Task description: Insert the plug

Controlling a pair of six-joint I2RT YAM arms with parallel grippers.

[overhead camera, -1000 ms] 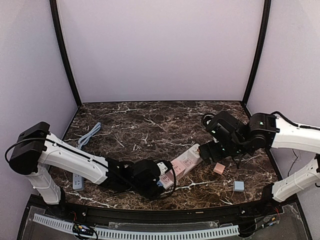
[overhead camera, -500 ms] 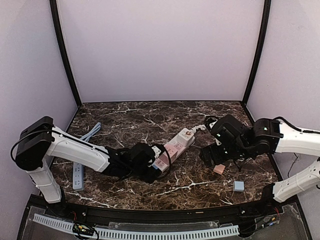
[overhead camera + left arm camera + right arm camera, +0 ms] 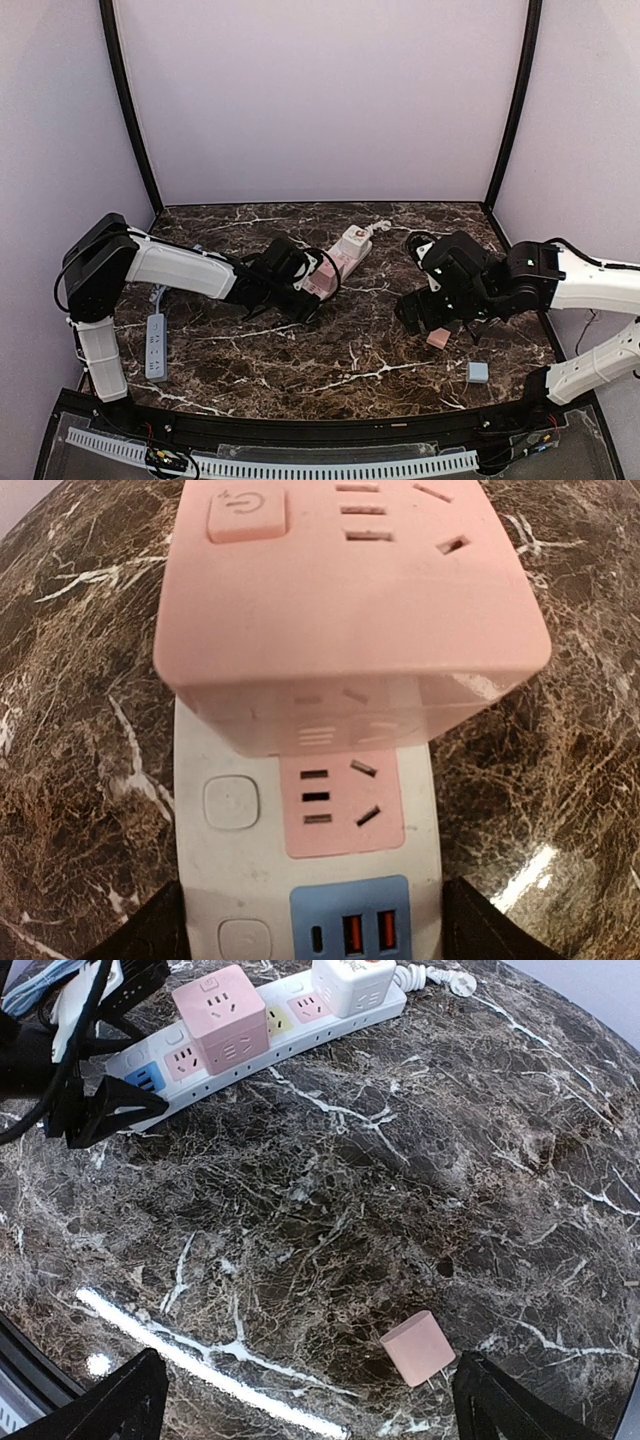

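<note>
A white power strip point(image 3: 335, 262) lies slanted at the table's middle back, carrying a pink cube adapter point(image 3: 340, 590), a free pink socket point(image 3: 340, 800) and a blue USB block point(image 3: 350, 925). My left gripper point(image 3: 305, 290) is shut on the strip's near end, with a finger on each side of it point(image 3: 310, 930). A loose pink plug point(image 3: 437, 339) lies on the marble at the right, prongs towards the near side. My right gripper point(image 3: 420, 318) is open and empty well above the table. In the right wrist view the pink plug point(image 3: 417, 1348) lies between the fingers, close to the right finger point(image 3: 520, 1410).
A small blue plug point(image 3: 478, 372) lies near the front right. A second grey power strip point(image 3: 155, 345) with a blue cable point(image 3: 180, 268) lies at the far left. A white cube adapter point(image 3: 350, 980) sits on the strip's far end. Dark frame posts stand at the back corners.
My left gripper has dragged the power strip from the front centre back and to the left. My right gripper has barely moved.
</note>
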